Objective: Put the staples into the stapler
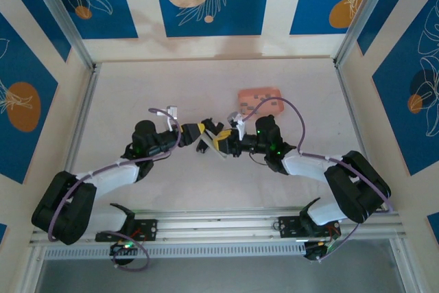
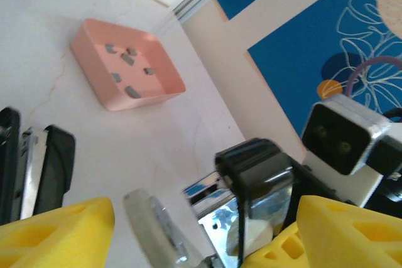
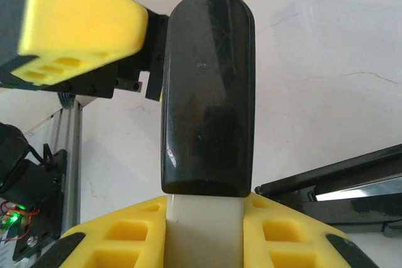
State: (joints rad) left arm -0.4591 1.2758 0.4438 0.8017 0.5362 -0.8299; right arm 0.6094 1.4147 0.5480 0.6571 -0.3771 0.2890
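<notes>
My right gripper (image 3: 204, 233) is closed on the stapler (image 3: 207, 86). Its two yellow fingers (image 3: 125, 240) press a pale cream part from either side. The glossy black, round-ended cover stands up out of the grip, straight in front of my wrist camera. To the right of the cover and lower down run two more long parts, a black bar and a bright metal rail, which reach the edge of that view.

My left gripper (image 2: 204, 230) faces it from the opposite side with its jaws spread wide. Between its yellow fingertips (image 2: 56, 230) I see a black-and-chrome end of the stapler, closer to the right-hand finger than to the other. I cannot tell whether either pad touches it. In the right wrist view, one of those left fingers sits just beside the top of the black cover. At the left edge of the left wrist view there is a black body with a metal channel.

From above, both grippers meet near the middle of the white table (image 1: 137, 101), with the stapler between them.

The staples (image 2: 133, 92) lie loose, as small grey strips, on the floor of a salmon-pink tray (image 2: 91, 70). The tray stands flat on the table beyond the grippers and apart from them, towards the back wall on my right arm's side.
</notes>
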